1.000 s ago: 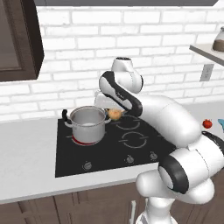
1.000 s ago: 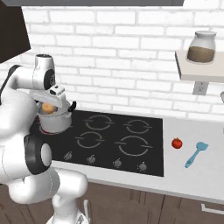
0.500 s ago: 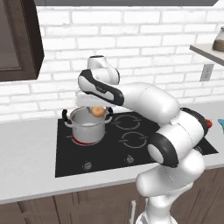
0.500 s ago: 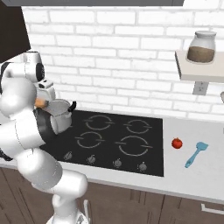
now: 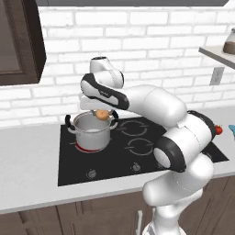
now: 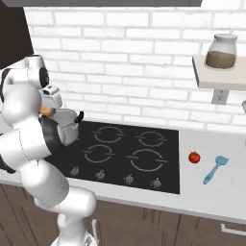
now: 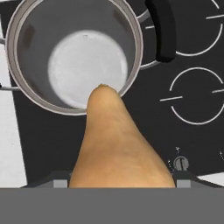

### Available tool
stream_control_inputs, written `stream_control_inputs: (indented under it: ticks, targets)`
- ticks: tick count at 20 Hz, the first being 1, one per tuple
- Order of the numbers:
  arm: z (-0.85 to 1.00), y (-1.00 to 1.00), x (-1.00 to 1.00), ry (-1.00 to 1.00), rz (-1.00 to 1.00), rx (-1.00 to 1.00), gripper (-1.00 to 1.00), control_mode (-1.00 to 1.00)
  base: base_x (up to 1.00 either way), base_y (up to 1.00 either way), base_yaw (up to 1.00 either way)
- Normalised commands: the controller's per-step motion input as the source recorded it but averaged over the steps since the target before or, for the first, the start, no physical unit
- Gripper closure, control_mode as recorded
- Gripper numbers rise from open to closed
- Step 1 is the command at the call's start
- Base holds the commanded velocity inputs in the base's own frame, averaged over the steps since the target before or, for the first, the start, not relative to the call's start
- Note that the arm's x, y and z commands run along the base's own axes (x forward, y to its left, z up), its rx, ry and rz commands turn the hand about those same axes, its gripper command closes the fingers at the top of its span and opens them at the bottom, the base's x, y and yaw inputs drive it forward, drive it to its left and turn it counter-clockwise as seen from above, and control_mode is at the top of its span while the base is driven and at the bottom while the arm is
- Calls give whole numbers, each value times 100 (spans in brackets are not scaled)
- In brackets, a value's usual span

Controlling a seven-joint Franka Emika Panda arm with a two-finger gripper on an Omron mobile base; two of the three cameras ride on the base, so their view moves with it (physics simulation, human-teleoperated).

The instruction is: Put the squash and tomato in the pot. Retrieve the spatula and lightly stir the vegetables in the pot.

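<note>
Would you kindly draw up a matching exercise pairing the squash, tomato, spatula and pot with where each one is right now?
Things:
1. squash
2. tomato
3. spatula
4. pot

Places:
A. on the hob's back left burner
B. on the counter just right of the hob
C. held in the pincer above the pot's rim
D. on the counter, farthest right

Pairs: 1-C, 2-B, 3-D, 4-A

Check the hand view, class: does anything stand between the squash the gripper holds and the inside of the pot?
Nothing visible does. The squash hangs in the gripper above the rim of the pot, whose bare inside lies uncovered below it.
</note>
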Motion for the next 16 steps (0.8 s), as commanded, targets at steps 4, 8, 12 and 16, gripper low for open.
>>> stream_control_inputs:
  ticks: [4, 8, 12, 16]
  targets:
    - [-9, -1, 7, -14, 0, 0, 100, -100, 0, 0, 0]
    - [-14, 0, 29, -14, 0, 0, 100, -100, 0, 0, 0]
    - [-13, 0, 31, -12, 0, 0, 100, -100, 0, 0, 0]
    - [-8, 29, 30, -4, 0, 0, 100, -100, 0, 0, 0]
